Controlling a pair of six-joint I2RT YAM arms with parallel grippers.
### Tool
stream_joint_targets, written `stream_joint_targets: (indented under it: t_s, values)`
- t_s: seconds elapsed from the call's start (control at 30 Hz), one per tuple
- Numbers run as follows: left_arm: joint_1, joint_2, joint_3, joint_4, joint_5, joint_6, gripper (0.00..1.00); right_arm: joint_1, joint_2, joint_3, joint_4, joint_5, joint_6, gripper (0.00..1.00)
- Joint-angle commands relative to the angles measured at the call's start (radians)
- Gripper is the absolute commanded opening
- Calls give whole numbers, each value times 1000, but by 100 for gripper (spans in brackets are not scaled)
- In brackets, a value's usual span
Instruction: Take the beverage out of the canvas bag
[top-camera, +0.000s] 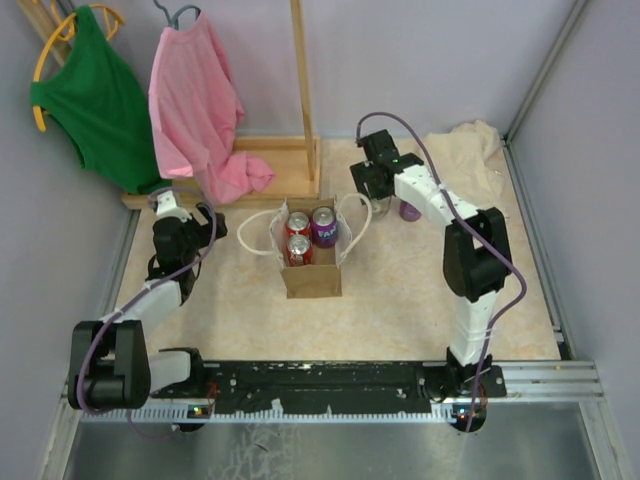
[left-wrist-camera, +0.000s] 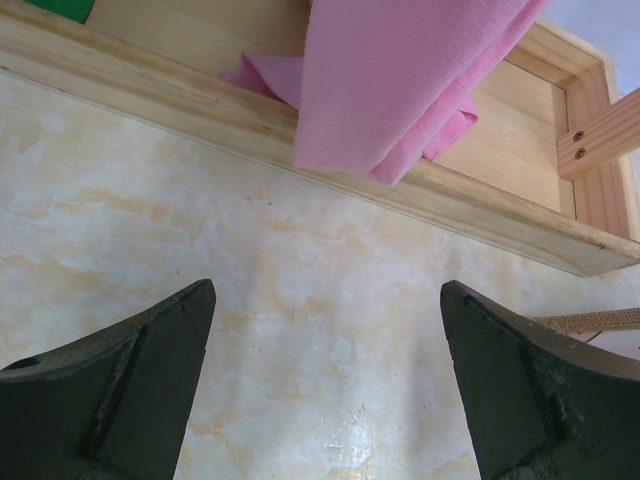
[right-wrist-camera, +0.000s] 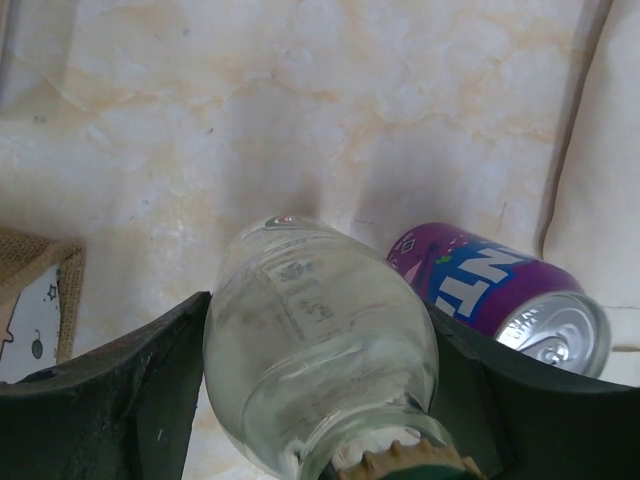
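Right of the canvas bag (top-camera: 310, 278), my right gripper (right-wrist-camera: 320, 400) is squeezed around a clear glass bottle (right-wrist-camera: 320, 330), just beside a purple can (right-wrist-camera: 495, 295). Three cans (top-camera: 299, 248) (two red) sit inside the bag. My left gripper (left-wrist-camera: 325, 385) hangs wide apart, holding nothing.

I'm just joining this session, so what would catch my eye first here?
A small tan-brown canvas bag sits mid-table holding two red drink cans and a purple drink can. To its right, the right arm's fingers grip a clear glass bottle, beside a second purple can on the marbled tabletop.
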Motion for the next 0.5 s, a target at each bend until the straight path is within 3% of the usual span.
stream_joint_targets:
  t_s: [0.0, 0.47]
  values:
    - [-2, 5, 26, 18, 20, 10, 100, 4, -17, -9, 171, 10, 3, 0]
    - [-3, 4, 29, 15, 24, 12, 100, 4, -27, -136, 324, 51, 23, 0]
